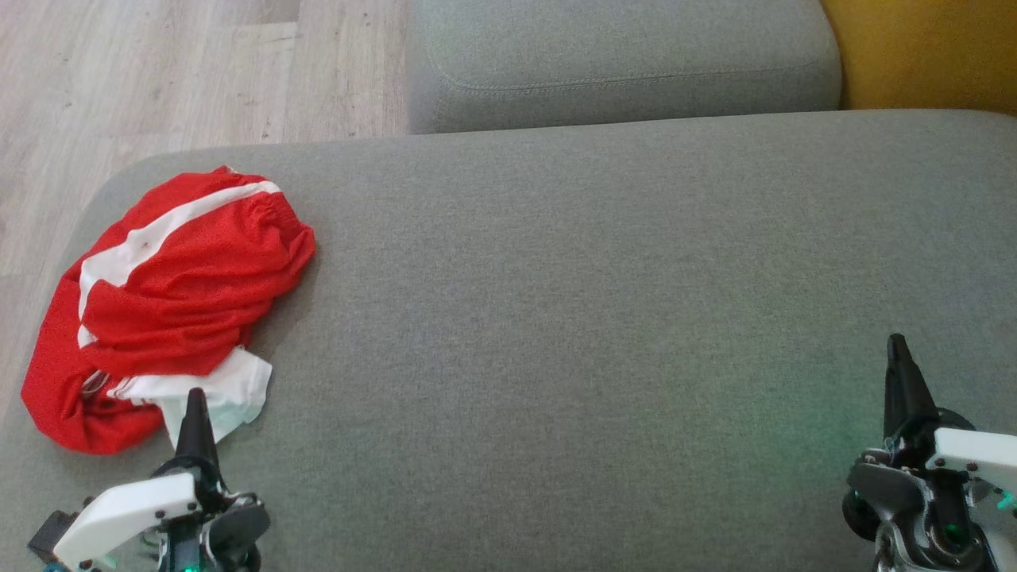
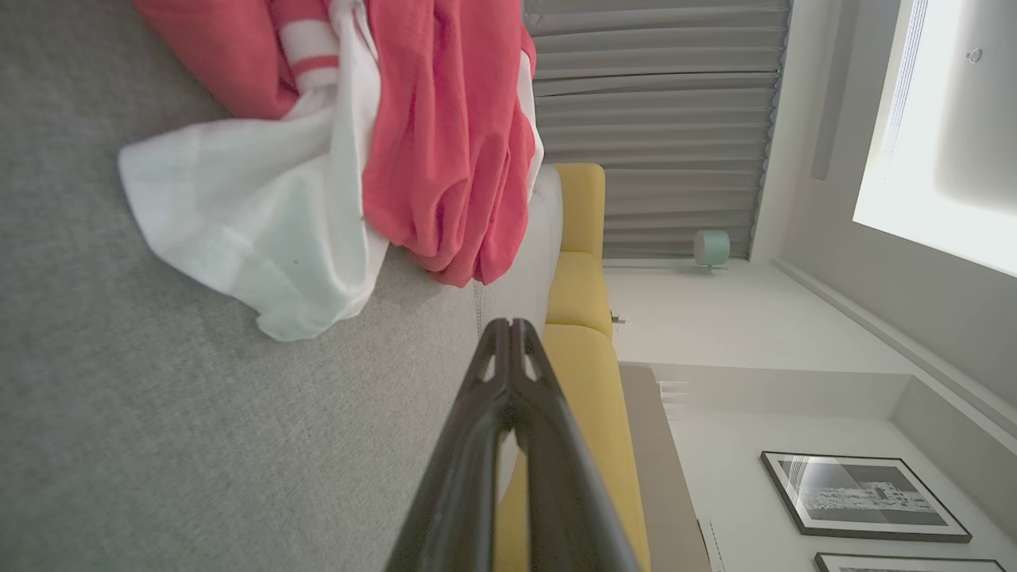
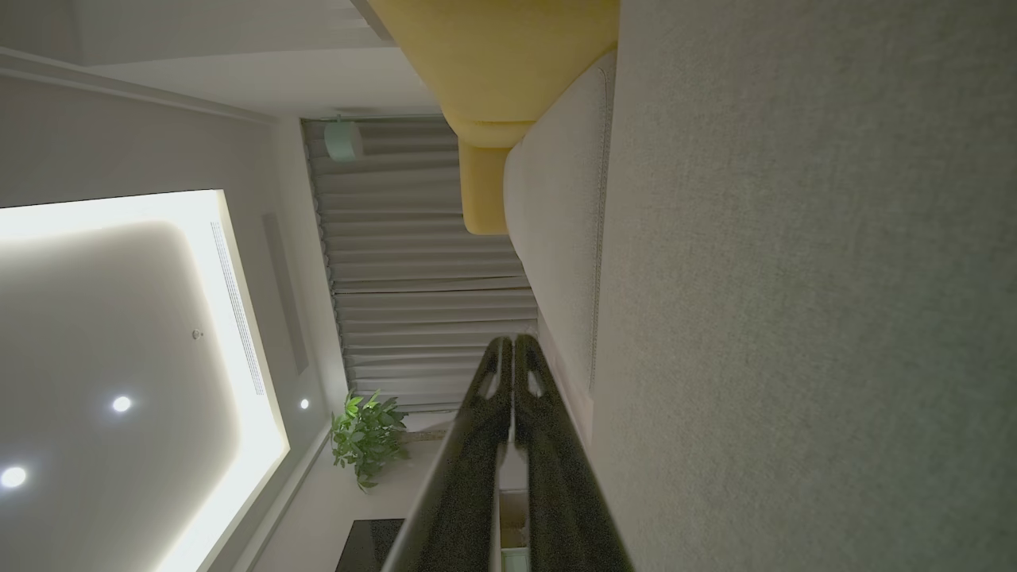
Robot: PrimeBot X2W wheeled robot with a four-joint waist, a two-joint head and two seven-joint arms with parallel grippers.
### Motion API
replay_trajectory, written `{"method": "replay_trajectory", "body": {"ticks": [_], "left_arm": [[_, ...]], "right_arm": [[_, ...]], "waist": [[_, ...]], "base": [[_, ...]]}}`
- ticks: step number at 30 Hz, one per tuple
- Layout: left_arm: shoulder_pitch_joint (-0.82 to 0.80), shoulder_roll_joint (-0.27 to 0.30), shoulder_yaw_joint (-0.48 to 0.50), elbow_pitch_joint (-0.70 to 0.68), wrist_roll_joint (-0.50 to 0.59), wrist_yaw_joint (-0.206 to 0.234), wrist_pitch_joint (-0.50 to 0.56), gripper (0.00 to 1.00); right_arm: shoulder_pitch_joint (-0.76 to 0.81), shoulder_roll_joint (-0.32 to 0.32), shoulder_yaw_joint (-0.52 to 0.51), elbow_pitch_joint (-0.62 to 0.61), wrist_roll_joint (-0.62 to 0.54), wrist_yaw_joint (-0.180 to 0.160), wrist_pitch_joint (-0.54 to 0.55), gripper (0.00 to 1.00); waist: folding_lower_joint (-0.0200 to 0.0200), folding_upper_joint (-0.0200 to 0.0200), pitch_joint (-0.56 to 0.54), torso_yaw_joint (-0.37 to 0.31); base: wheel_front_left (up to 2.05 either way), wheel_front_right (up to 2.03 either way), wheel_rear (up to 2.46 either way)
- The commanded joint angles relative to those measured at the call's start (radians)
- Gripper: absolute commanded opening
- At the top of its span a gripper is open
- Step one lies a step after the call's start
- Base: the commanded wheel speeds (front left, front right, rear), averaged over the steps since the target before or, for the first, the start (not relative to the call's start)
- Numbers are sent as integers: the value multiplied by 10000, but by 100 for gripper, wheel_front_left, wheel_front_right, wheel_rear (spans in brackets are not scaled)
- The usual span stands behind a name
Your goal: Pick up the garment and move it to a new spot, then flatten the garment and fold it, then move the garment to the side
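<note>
Garment (image 1: pixel 171 294), red with white stripes, lies crumpled on the grey couch (image 1: pixel 596 318) at 9 o'clock of the head view, near the seat's left edge. At 7 o'clock the left gripper (image 1: pixel 194 397) is clenched and empty, its tip just beside the white flap. At 4 o'clock the right gripper (image 1: pixel 899 343) is clenched on nothing, well apart from the cloth. The left wrist view adds a yellow seat (image 2: pixel 584 349), a curtain (image 2: pixel 659 119) and framed pictures (image 2: pixel 862 496). The right wrist view adds a plant (image 3: pixel 365 437) and ceiling lights (image 3: pixel 121 403).
</note>
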Motion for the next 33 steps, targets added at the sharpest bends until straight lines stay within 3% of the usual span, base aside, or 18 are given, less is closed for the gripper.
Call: {"method": "replay_trajectory", "body": {"ticks": [1,28,29,33], "left_arm": [[-489,41,400,-364,-57,-67,69,0],[-489,41,400,-364,-57,-67,69,0],[0,0,0,0,0,0,0,100],[67,-5,-107,251,47,8,-65,100]], "right_arm": [[-488,-45,211,-374,45,39,56,0],[-488,-45,211,-374,45,39,56,0],[0,0,0,0,-2,0,0,100],[90,11,69,214,9,-1,-50,100]], "waist": [[0,0,0,0],[0,0,0,0],[0,0,0,0],[0,0,-17,3]], "base": [[0,0,0],[0,0,0],[0,0,0],[0,0,0]]}}
